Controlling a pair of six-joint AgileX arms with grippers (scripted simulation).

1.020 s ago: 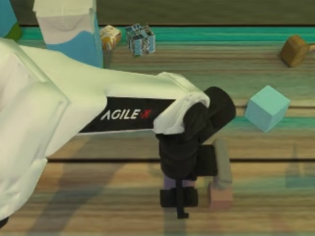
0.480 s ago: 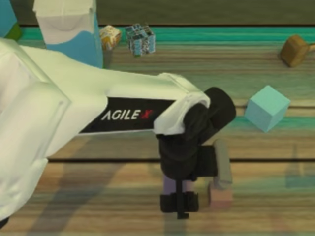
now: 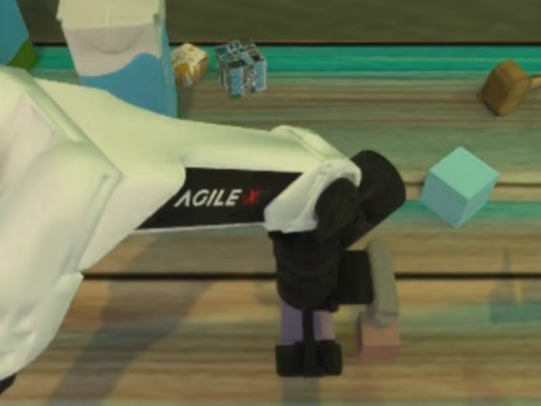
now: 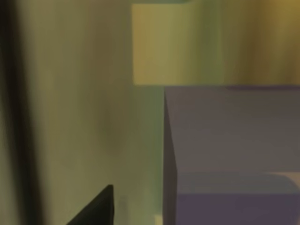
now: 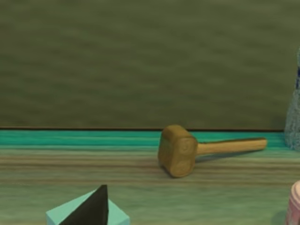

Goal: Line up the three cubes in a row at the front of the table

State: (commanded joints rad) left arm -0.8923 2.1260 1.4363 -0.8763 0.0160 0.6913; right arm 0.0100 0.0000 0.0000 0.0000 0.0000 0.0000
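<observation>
1. Step in hand: placing the lilac cube [image 3: 292, 322] at the bench [image 3: 169, 338] front, just left of the pink-brown cube [image 3: 379, 336]. Looks like mid-row build, 2 of 3 cubes in the front zone.
2. Left claw [image 3: 308, 358] sits low over the front edge, directly at the lilac cube. Arm covers most of the cube from the top view; only a lilac strip shows above the claw body.
3. Left wrist view: lilac cube [image 4: 232, 154] fills the lower part of the frame, very close, one dark fingertip [image 4: 96, 208] visible off to its side. Can't tell if the claw is clenched on the cube or already released; contact not visible.
4. Pink-brown cube near the lilac one, small gap between, roughly same depth. Partly hidden by the wrist.
5. Cyan cube [image 3: 459, 186] well apart, mid-bench on the right, not in row yet.
6. Right arm not in top view; its wrist cam looks past the cyan cube [image 5: 86, 218] corner at a wooden mallet [image 5: 180, 150]. Right claw state: can't tell.
7. Next (judgement): confirm lilac is seated flat, let go, lift straight up so neither neighbour gets nudged. Then fetch cyan, prob. right arm since it's closest, and set it in line w/ the other two.
8. Risk: claw retreat clipping the pink-brown cube.
</observation>
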